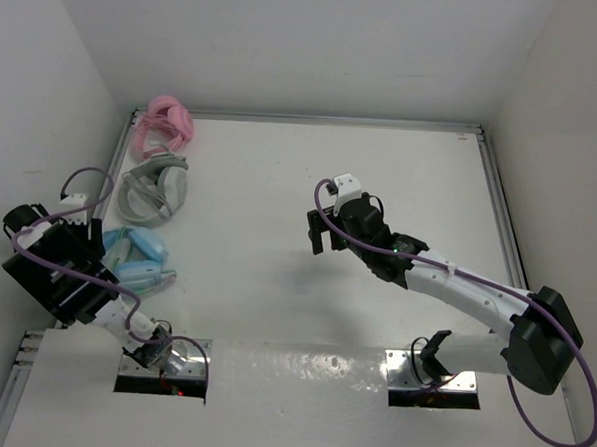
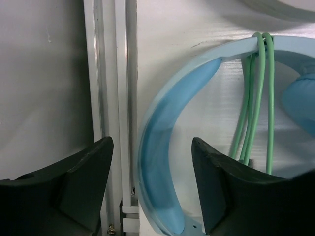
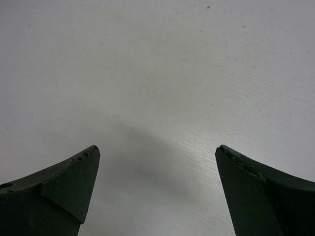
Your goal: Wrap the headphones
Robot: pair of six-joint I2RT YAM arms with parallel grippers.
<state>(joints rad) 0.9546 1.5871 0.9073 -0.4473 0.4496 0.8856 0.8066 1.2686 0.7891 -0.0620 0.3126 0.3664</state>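
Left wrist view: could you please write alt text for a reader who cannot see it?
The headphones' light blue headband curves between the open jaws of the left gripper. A pale green cable loops over the band at upper right; an aluminium rail runs down the left.

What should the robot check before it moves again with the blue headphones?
1. Left gripper open, fingers either side of the blue headphones' headband: ok.
2. Green cable looped over the headband: ok.
3. Cable's loose end tucked in: cannot tell.
4. Right gripper open, above bare table: ok.
5. Pink headphones and grey-white headphones away from both grippers: ok.
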